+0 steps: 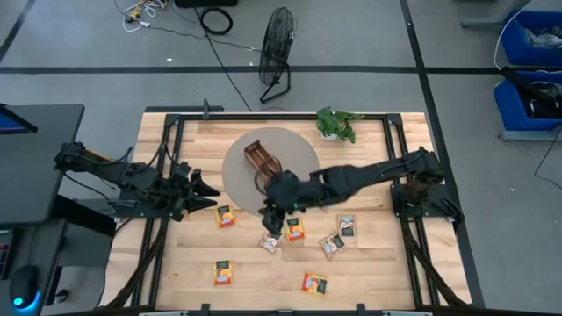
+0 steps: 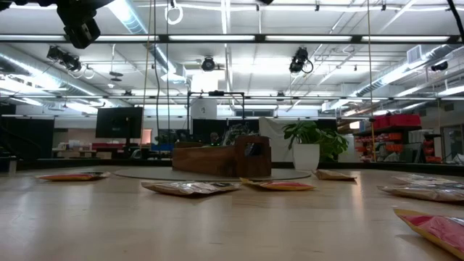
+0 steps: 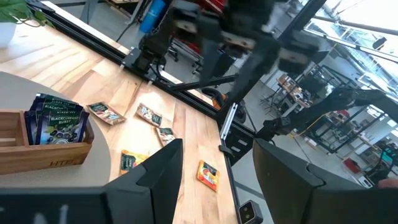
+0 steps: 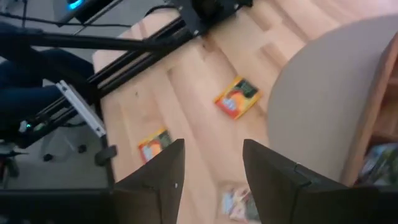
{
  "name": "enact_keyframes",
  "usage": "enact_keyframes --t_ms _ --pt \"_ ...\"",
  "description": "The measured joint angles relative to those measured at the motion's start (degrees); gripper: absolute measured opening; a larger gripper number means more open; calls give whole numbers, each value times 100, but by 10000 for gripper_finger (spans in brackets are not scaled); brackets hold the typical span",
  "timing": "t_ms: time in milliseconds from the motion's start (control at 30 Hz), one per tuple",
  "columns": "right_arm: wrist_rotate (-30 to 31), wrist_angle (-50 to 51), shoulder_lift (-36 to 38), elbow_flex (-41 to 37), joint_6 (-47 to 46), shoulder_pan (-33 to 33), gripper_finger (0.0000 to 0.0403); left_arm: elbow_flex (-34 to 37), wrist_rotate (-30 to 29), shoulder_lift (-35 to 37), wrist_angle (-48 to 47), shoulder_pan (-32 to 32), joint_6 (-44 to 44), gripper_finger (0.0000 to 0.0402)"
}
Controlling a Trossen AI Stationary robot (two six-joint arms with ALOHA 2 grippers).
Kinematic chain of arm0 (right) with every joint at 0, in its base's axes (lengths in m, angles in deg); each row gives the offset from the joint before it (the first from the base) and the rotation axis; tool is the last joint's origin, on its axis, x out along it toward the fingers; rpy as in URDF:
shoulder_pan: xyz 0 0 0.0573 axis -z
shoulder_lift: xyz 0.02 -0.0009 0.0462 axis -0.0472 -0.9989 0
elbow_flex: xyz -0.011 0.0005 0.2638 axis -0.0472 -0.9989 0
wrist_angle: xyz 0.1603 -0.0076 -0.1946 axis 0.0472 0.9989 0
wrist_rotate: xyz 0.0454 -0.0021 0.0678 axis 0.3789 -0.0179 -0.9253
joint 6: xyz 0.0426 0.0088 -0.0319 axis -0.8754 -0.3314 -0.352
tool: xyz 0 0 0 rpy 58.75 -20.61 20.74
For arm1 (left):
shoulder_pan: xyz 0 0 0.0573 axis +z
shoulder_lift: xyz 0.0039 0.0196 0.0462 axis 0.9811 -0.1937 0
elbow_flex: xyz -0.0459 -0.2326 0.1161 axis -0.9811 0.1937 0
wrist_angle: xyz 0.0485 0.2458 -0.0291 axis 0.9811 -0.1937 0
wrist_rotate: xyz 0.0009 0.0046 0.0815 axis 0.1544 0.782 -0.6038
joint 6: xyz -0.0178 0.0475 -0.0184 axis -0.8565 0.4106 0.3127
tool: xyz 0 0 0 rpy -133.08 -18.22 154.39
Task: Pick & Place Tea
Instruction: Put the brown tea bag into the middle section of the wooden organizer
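Eight tea sachets lay scattered on the wooden table (image 1: 369,263) in front of and beside the round grey mat (image 1: 237,180): orange ones at (image 1: 226,216), (image 1: 223,273), (image 1: 314,283) and (image 1: 294,230), paler ones at (image 1: 270,241), (image 1: 332,244) and (image 1: 346,226). More sachets, dark blue (image 3: 59,121), stood upright in one end compartment of the wooden tray (image 1: 261,162) on the mat. Right gripper (image 1: 272,221) hung over the mat's front edge, just beside the pale and orange sachets there; its wrist view showed the fingers (image 4: 163,171) spread apart with nothing between them. Left gripper (image 1: 207,190) waited at the table's left side, near the mat's rim, fingers (image 3: 163,171) likewise apart and empty. Small green plant (image 1: 337,124) sat at the far edge of the table, well apart from both grippers.
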Motion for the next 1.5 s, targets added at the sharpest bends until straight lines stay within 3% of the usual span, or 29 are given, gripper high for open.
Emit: enact_keyframes --t_ms 367,600,1033,1133,1333,1500 --pt "1769 -1040 -4 0 -629 -717 165 0 0 0 -7 0 -3 199" --pt "746 -3166 -4 0 457 -356 139 0 0 0 -7 0 -7 199" --pt "-38 -4166 204 -103 1507 231 129 0 0 2 -9 0 -161 199" --pt "-137 -5071 447 -793 1464 305 127 0 -1 2 -14 0 -187 199" --pt "-84 -7359 1530 -3015 1231 490 125 0 -1 2 -48 0 -203 199" --pt "434 -6713 2626 -4342 727 438 125 0 -2 0 -92 0 -204 199"
